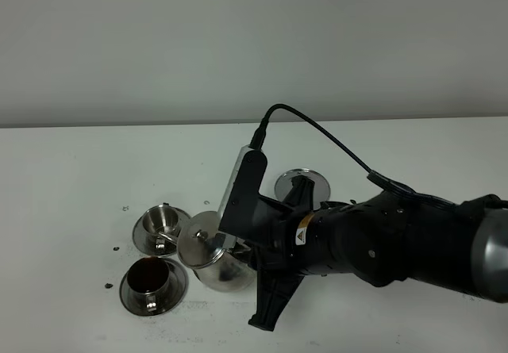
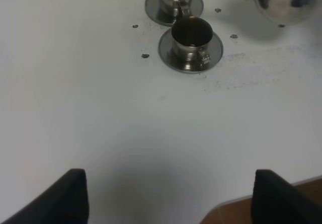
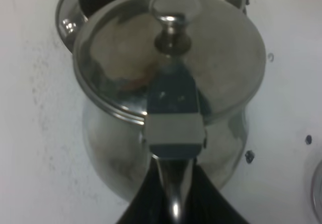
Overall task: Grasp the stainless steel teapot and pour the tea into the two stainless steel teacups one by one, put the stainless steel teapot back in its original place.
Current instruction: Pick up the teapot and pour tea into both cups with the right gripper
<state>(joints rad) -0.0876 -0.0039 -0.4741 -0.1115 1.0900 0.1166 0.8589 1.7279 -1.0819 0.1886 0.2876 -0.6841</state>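
Surface: flat matte white tabletop (image 1: 71, 163), faintly smudged grey.
Backdrop: plain pale grey wall (image 1: 238, 36), rising behind tabletop's far edge.
Marks: small dark specks (image 1: 125, 208), scattered on tabletop.
Border: brown strip (image 2: 234, 214), just past tabletop's near edge.

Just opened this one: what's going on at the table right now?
The right gripper, jaws shut on the loop handle, holds the shiny stainless steel teapot tipped toward two small steel teacups on saucers. The nearer teacup holds dark tea; the farther teacup shows none, and the spout points its way. The round steel coaster behind has nothing standing on it. The left gripper hangs over the white table, jaws open, holding nothing.
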